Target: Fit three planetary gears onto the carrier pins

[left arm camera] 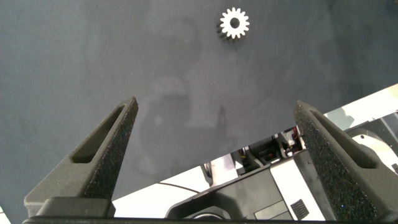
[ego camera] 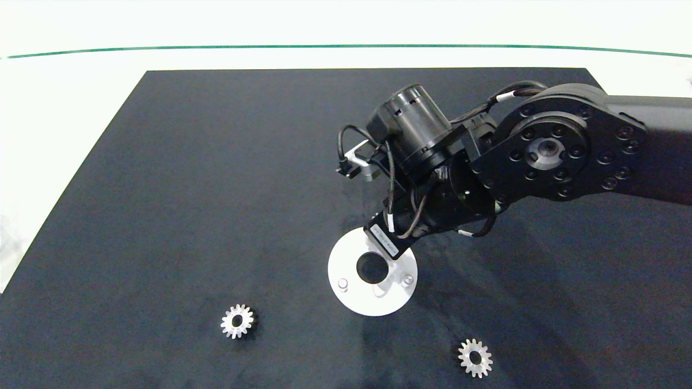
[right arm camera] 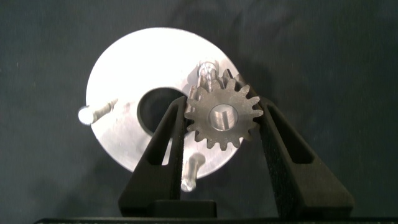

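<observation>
On the dark surface (ego camera: pixel 162 189) we see a flat white disc (ego camera: pixel 346 294) near the middle, with short carrier pins (ego camera: pixel 343 283) standing on it around a large round hole. The right arm reaches in from the right, its right gripper (right arm camera: pixel 219 121) directly over the disc. Its fingers (right arm camera: pixel 166 140) pinch one planetary gear (right arm camera: pixel 222 116) by its teeth, held above the disc; we cannot tell whether it touches a pin. A second gear (ego camera: pixel 237 321) lies flat on the surface to the near left of the disc, and a third gear (ego camera: pixel 475 357) lies to the near right, both well apart from it. The left gripper (left arm camera: pixel 217 124) hangs over bare surface with its fingers spread wide and nothing between them.
</observation>
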Motion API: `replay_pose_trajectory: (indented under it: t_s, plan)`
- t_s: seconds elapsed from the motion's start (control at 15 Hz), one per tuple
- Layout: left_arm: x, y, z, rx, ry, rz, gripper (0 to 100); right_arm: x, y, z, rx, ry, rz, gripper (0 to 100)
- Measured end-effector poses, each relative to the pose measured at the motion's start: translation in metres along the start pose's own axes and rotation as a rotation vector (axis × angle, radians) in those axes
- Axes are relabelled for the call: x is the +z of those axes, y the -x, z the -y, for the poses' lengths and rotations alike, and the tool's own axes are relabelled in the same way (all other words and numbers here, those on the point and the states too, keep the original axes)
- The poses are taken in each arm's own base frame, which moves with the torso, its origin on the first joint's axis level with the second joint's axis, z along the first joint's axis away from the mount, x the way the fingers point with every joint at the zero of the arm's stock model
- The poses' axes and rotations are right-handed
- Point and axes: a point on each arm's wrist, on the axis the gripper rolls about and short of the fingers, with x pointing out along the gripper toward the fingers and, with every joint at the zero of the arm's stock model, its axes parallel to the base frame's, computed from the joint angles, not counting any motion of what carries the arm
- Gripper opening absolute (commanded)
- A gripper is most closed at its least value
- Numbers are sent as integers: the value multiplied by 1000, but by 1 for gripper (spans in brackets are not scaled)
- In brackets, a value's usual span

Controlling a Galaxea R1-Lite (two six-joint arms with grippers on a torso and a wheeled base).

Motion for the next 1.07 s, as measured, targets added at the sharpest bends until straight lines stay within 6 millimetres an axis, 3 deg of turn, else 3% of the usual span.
replay_pose_trajectory:
  t_s: [1.07]
  plan:
    - [-4, 1, 0, -3, -4, 1, 100, 9, -11, -7, 7, -3, 17, 22]
